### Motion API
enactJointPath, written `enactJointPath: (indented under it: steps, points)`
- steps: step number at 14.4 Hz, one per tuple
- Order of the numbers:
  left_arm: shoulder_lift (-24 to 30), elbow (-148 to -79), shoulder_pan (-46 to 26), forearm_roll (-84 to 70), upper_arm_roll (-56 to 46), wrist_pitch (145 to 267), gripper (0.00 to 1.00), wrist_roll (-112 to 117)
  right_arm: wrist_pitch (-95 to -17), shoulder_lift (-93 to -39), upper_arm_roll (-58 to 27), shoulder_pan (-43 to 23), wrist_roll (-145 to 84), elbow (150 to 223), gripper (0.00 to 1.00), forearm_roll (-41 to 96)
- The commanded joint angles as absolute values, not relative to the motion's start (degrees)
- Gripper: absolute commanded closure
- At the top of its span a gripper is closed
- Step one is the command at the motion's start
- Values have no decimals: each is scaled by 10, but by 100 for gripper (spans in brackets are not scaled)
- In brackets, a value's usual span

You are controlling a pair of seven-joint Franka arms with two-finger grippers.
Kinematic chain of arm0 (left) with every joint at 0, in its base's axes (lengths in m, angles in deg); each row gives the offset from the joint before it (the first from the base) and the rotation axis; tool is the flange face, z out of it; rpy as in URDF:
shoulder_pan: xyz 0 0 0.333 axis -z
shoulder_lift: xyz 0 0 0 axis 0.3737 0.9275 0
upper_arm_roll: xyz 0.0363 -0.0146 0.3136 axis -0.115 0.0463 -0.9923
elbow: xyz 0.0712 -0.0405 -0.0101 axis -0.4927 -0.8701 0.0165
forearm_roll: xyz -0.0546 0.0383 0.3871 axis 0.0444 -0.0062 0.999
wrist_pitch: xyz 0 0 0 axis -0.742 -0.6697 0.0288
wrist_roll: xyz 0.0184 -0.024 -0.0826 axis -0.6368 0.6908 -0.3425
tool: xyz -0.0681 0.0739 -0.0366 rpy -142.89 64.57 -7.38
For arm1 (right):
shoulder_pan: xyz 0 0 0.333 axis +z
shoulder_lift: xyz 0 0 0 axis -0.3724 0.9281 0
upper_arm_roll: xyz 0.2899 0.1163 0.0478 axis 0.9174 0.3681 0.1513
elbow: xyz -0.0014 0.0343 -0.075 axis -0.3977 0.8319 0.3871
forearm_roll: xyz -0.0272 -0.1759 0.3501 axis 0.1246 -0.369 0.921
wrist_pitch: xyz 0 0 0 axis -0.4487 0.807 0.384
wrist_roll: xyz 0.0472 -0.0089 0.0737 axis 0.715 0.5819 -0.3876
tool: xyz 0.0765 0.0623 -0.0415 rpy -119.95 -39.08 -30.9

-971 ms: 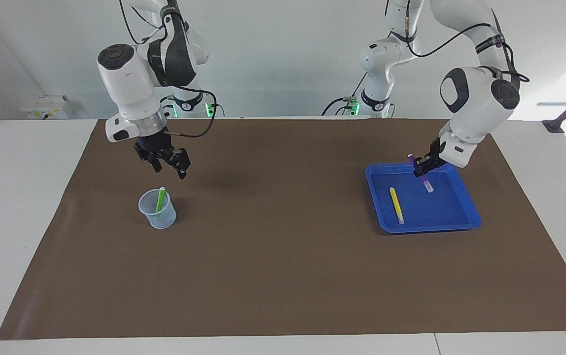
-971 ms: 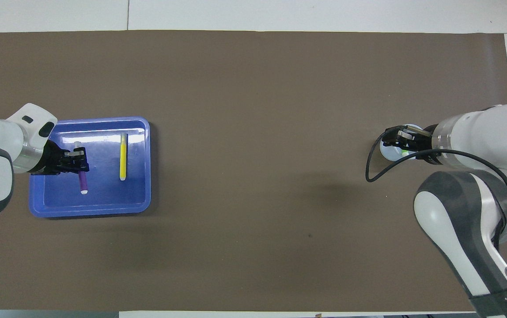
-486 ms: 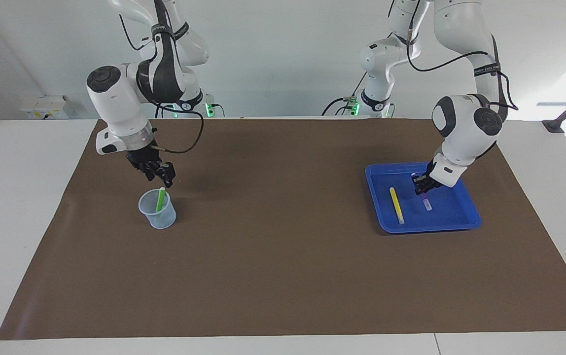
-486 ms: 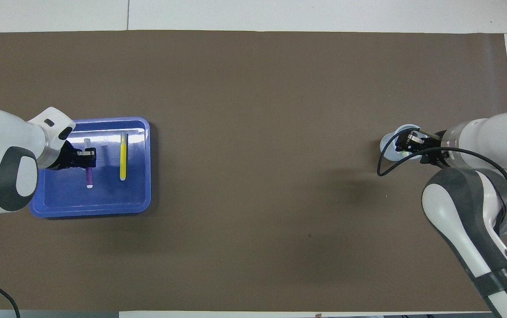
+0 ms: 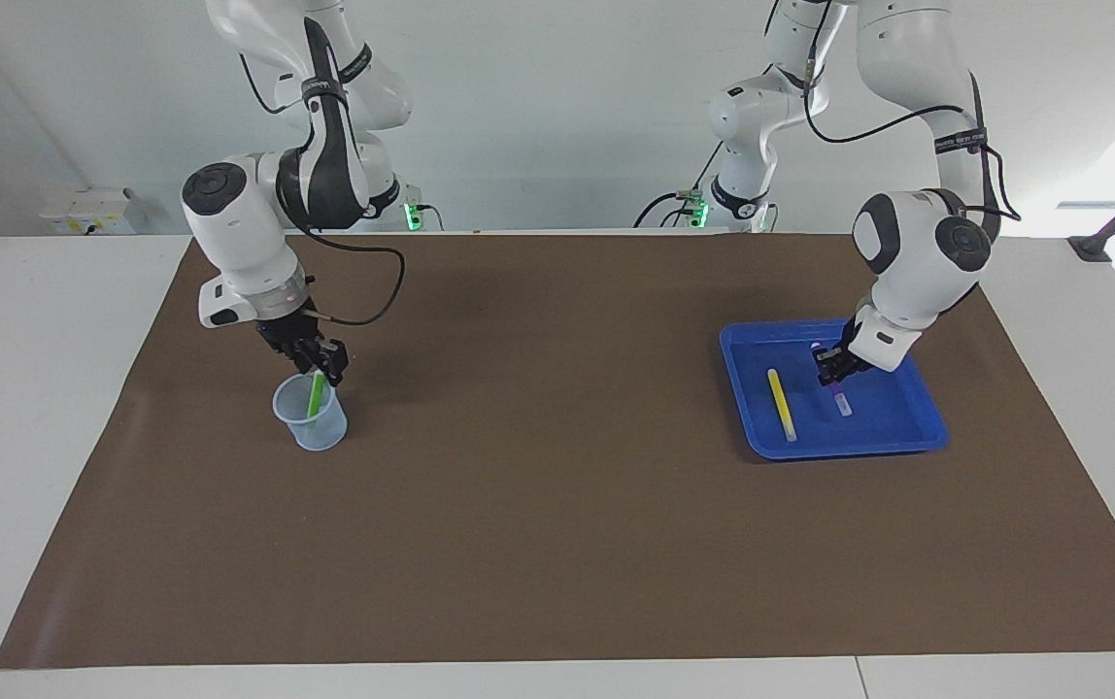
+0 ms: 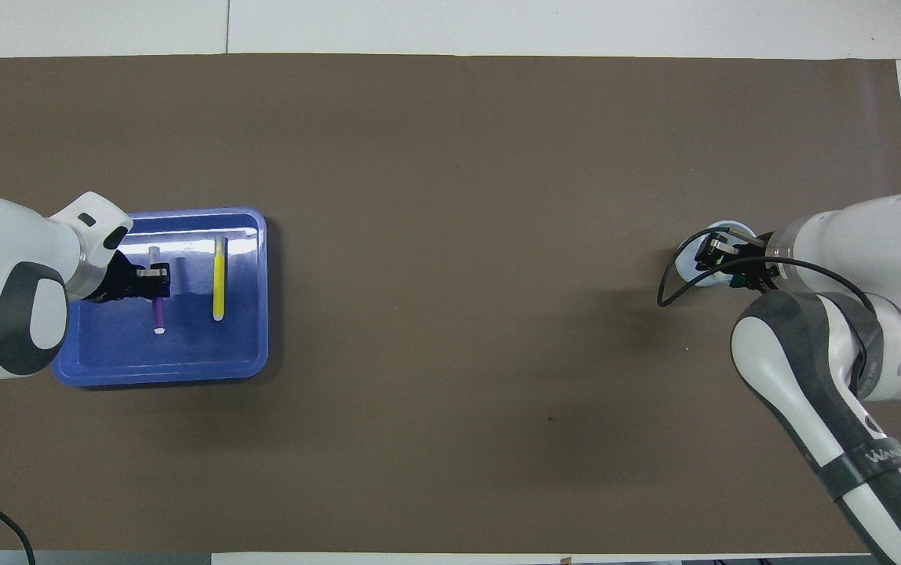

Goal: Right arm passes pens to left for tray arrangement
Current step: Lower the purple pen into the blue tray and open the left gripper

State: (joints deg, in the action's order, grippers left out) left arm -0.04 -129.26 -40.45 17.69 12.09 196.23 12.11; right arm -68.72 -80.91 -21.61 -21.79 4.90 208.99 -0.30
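Right gripper [image 5: 324, 367] is down at the mouth of the cup [image 5: 310, 417], at the right arm's end of the bench [image 5: 557, 544], its tip right at the top of the green pen [image 5: 316, 393], which stands tilted inside the cup. Whether that gripper has clamped the pen or is just around it, I cannot tell from either view. Over at the left arm's end, the left gripper [image 5: 831, 374] is low inside the tray [image 5: 927, 432], clenched on the purple pen [image 5: 840, 398]; the pen's lower part, with its whitish tip, sticks out below the fingers and appears to be just above the tray floor. From overhead the purple pen points toward the robots, gripped near its upper end. The yellow pen [image 5: 781, 404] lies flat in the same tray, just beside the purple one and roughly parallel to it, on the side toward the bench's middle, touched by nothing. The tray sits on the brown mat [image 5: 557, 291] that covers most of the bench, well apart from the cup.
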Motion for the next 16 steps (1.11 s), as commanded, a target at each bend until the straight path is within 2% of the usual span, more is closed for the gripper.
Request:
enactJointPath:
  steps: [1, 2, 3, 4, 5, 7, 11, 16]
  points:
    - [-1, -1312, -412, 189, 123, 1989, 100, 121, -696, -811, -213, -223, 41, 2096, 69, -21]
    - [-1, -1312, -412, 189, 123, 1989, 100, 121, -696, -811, -213, -223, 41, 2095, 95, -27]
    - [-1, -1312, -413, 189, 123, 1990, 100, 124, -696, -811, -213, -223, 41, 2094, 100, -30]
    - [0, -1312, -413, 189, 123, 1990, 69, 128, -696, -810, -213, -223, 42, 2093, 100, -29]
    - [2, -1311, -413, 189, 123, 1992, 1, 127, -692, -810, -213, -223, 43, 2088, 100, -29]
    - [2, -1311, -413, 189, 123, 1991, 0, 127, -677, -814, -212, -222, 43, 2073, 100, -29]
    - [2, -1311, -414, 189, 123, 1991, 0, 127, -567, -840, -210, -222, 40, 2005, 100, -29]
    - [2, -1309, -415, 189, 123, 1990, 0, 127, -503, -926, -202, -216, -38, 2003, 100, -19]
